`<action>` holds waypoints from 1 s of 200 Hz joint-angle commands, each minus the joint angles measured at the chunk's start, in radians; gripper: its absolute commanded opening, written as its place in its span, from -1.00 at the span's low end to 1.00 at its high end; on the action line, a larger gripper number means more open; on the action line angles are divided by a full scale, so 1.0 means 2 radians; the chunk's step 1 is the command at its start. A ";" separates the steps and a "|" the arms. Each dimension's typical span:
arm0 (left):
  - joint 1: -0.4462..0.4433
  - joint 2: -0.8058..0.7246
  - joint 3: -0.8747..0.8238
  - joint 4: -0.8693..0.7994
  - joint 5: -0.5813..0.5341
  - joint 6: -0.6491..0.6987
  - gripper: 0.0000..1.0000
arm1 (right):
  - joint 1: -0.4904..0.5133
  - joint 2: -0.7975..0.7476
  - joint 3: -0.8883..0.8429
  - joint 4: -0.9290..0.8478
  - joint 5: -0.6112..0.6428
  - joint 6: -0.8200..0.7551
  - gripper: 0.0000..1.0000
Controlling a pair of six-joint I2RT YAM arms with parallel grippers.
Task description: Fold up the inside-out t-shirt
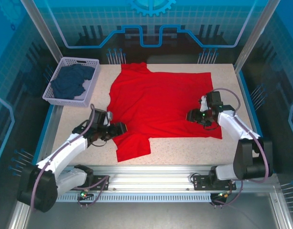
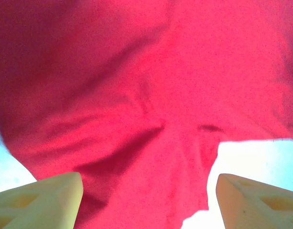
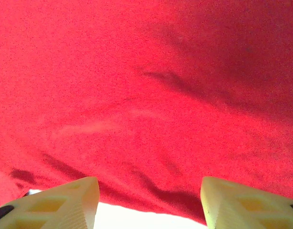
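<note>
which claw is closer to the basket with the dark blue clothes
Left. The left claw sits at the red shirt's near-left edge, nearer the robot and right of the basket. The right claw is across the shirt, much farther away.

No lettering, number or brand name can be read in any view. A gear-shaped emblem [image 1: 152, 5] is seen at the top centre of the blue back panel [image 1: 208, 19]; no words are carried on it.

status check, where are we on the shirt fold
Left gripper open at the near sleeve of the red t-shirt. Right gripper open at its right edge. Shirt spread flat, not yet folded. Basket with navy garment far left, off the shirt.
</note>
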 commanded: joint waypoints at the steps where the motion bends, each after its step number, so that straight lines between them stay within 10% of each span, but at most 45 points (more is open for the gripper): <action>1: -0.054 -0.022 0.010 -0.082 -0.057 -0.020 0.45 | 0.003 -0.023 0.001 -0.029 0.008 -0.013 0.20; 64: -0.163 -0.076 -0.040 -0.183 -0.126 -0.139 0.01 | 0.004 -0.052 0.000 -0.031 0.033 -0.007 0.21; 200: -0.233 0.100 -0.025 -0.106 -0.125 -0.118 -0.41 | 0.004 -0.048 -0.015 -0.021 0.033 -0.010 0.23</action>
